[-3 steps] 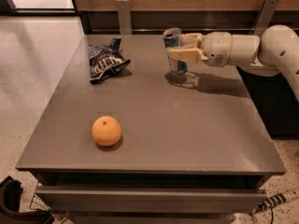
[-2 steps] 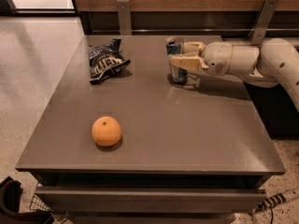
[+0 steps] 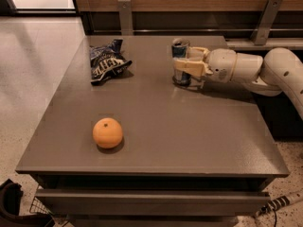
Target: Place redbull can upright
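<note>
Can (image 3: 180, 50) stands upright at the far right of the surface (image 3: 189, 126), base apparently touching down, gripper (image 3: 182, 71) clasped round its lower body. Light, thin-walled and slick, I'd judge, so a gentle hold across the mid-body suits it; squeeze hard and it dents, nudge it and it topples.

The slim blue-and-silver metal redbull can (image 3: 180, 49) is now brought lower than a second ago and is set upright, its base at the grey tabletop (image 3: 156, 122). The cream two-finger gripper (image 3: 182, 67), clasped around it at the far right, is lowered with it.
</note>
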